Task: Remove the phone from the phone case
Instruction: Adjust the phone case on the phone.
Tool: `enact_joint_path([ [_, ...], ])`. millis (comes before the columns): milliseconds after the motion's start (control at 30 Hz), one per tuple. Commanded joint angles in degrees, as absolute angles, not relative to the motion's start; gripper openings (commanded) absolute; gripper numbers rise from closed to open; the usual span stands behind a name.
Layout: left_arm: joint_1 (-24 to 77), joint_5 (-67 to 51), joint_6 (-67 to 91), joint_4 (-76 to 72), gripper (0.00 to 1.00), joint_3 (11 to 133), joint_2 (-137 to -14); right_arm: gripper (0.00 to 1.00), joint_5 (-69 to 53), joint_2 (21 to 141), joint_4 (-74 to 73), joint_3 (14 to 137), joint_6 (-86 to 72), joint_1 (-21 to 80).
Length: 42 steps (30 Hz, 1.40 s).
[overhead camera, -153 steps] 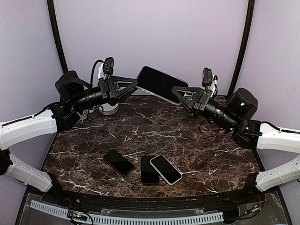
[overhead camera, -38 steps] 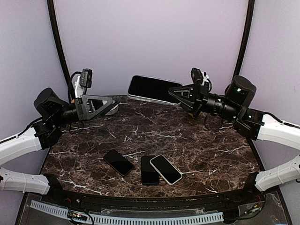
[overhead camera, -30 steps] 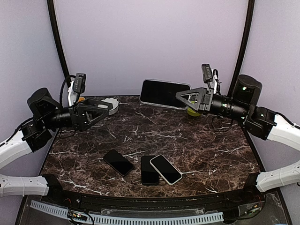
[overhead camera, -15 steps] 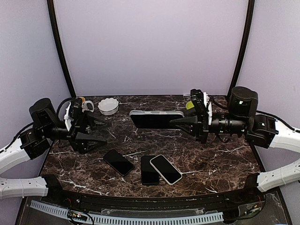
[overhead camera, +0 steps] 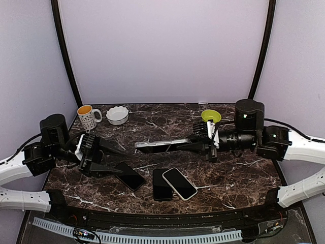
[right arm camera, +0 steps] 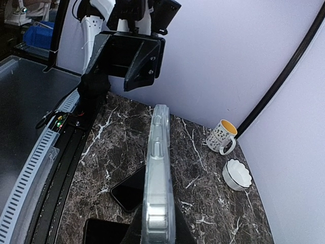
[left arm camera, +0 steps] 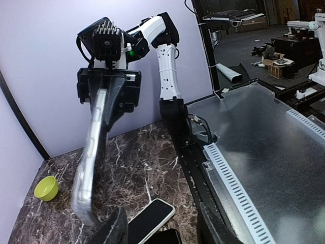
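Here we see the right tool (overhead camera: 183,145) clamping the clear-cased black phone (overhead camera: 152,147) above the dark marble worktop (overhead camera: 244,173); the left tool (overhead camera: 116,162) gapes, empty.

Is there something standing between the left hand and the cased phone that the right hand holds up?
Nothing visible does. The right hand holds the cased phone edge-on above the table, and the left wrist view shows only air between it and the left hand. A black phone lies on the table, below that path.
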State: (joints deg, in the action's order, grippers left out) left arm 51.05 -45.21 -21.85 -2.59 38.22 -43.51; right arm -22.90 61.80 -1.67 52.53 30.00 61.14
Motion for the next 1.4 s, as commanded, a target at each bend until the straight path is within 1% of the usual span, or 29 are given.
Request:
enact_joint_path([
  [0, 51.71, -40.40, -26.80, -3.28, 0.49, 37.75, -42.60, 0.00, -26.92, 62.18, -2.49, 55.99, 33.85, 61.61],
  [67, 51.75, -38.06, -28.94, -1.48, 0.46, 38.43, -42.48, 0.00, -28.46, 62.58, -5.03, 57.01, 34.89, 61.61],
  [200, 51.79, -34.84, -33.55, 3.14, 0.46, 39.76, -42.31, 0.00, -31.41, 62.97, -8.56, 58.56, 36.00, 61.61],
  [433, 51.90, -40.46, -39.15, 11.24, 0.47, 43.82, -46.83, 0.00, -32.17, 63.72, -10.57, 59.93, 39.37, 62.71],
  [700, 52.83, -42.30, -39.47, 9.98, 0.47, 44.98, -49.13, 0.00, -33.09, 65.69, -12.15, 62.08, 42.38, 63.36],
  [1033, 54.60, -41.80, -39.55, 9.64, 0.47, 45.09, -50.42, 0.00, -33.40, 68.35, -13.38, 64.23, 44.44, 64.40],
  [1367, 54.78, -41.58, -40.31, 9.90, 0.41, 45.41, -51.39, 0.00, -33.57, 69.21, -15.41, 65.91, 45.82, 66.29],
])
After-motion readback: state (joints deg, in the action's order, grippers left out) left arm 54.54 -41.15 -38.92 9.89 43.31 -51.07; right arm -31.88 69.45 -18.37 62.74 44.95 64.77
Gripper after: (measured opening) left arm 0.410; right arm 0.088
